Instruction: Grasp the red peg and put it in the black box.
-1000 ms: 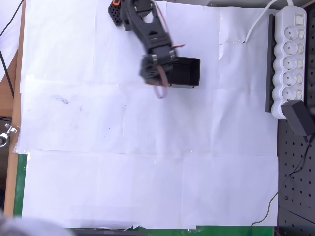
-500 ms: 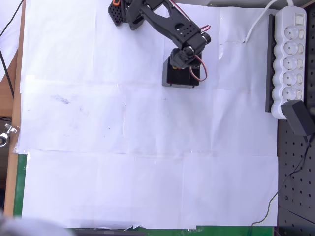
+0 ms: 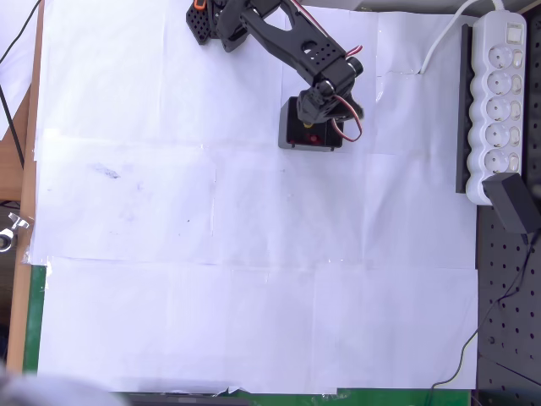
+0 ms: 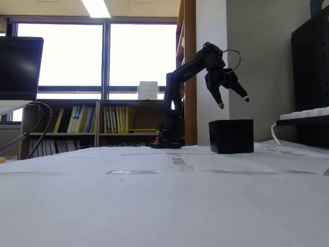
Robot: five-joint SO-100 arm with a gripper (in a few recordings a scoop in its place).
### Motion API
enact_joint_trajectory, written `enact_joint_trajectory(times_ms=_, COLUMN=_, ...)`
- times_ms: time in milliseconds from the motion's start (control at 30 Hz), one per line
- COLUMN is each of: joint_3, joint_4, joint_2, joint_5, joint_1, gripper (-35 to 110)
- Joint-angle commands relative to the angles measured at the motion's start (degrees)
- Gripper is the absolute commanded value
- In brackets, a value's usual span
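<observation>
- One small red peg (image 3: pixel 312 138) lies already inside the black box (image 3: pixel 288 135), a little toward 6 o'clock from its centre in the overhead view
- Above the box, the gripper (image 4: pixel 234 101) hangs with jaws spread wide and holds nothing
- Lowering now could knock the box wall, because the fingertips are near over its rim

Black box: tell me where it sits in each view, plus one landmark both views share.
Overhead view: the black box sits upper centre on the white paper, partly under the arm's tool, a red spot inside it.
Fixed view: the box stands right of centre on the table, below the open tool.
Shared landmark: the white power strip, at the right edge in both.
</observation>
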Motion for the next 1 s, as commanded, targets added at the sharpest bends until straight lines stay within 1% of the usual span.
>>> enact_joint_trajectory(times_ms=0, joint_3=4.66, joint_4=1.58, joint_2=-4.83, joint_5=-0.18, joint_1=-0.18, gripper=47)
enact_joint_trajectory(times_ms=100, joint_3=5.62, joint_4=3.25, joint_2=-5.54, joint_5=-0.97, joint_1=0.88, gripper=46)
enact_joint_trajectory(times_ms=133, joint_3=5.54, joint_4=3.87, joint_2=-6.33, joint_5=-2.20, joint_1=1.49, gripper=43)
enact_joint_trajectory(times_ms=167, joint_3=5.01, joint_4=4.13, joint_2=-7.38, joint_5=-3.78, joint_1=2.29, gripper=37)
enact_joint_trajectory(times_ms=233, joint_3=3.16, joint_4=3.69, joint_2=-10.99, joint_5=-4.22, joint_1=4.22, gripper=0)
enact_joint_trajectory(times_ms=300, joint_3=-2.37, joint_4=1.23, joint_2=-16.88, joint_5=-7.65, joint_1=7.38, gripper=0)
enact_joint_trajectory(times_ms=367, joint_3=-12.39, joint_4=-4.39, joint_2=-26.10, joint_5=-15.12, joint_1=12.13, gripper=0)
enact_joint_trajectory(times_ms=400, joint_3=-19.34, joint_4=-9.40, joint_2=-32.08, joint_5=-18.37, joint_1=14.85, gripper=0)
enact_joint_trajectory(times_ms=467, joint_3=-36.04, joint_4=-23.12, joint_2=-45.70, joint_5=-22.59, joint_1=20.65, gripper=0)
enact_joint_trajectory(times_ms=500, joint_3=-43.33, joint_4=-25.75, joint_2=-51.86, joint_5=-25.75, joint_1=22.59, gripper=0)
enact_joint_trajectory(times_ms=600, joint_3=-51.94, joint_4=-20.92, joint_2=-57.74, joint_5=-30.41, joint_1=28.83, gripper=0)
enact_joint_trajectory(times_ms=633, joint_3=-55.46, joint_4=-20.74, joint_2=-60.12, joint_5=-31.82, joint_1=29.97, gripper=0)
enact_joint_trajectory(times_ms=800, joint_3=-75.06, joint_4=-25.22, joint_2=-77.34, joint_5=-39.55, joint_1=34.89, gripper=0)
enact_joint_trajectory(times_ms=967, joint_3=-86.31, joint_4=-32.34, joint_2=-86.22, joint_5=-41.92, joint_1=37.00, gripper=0)
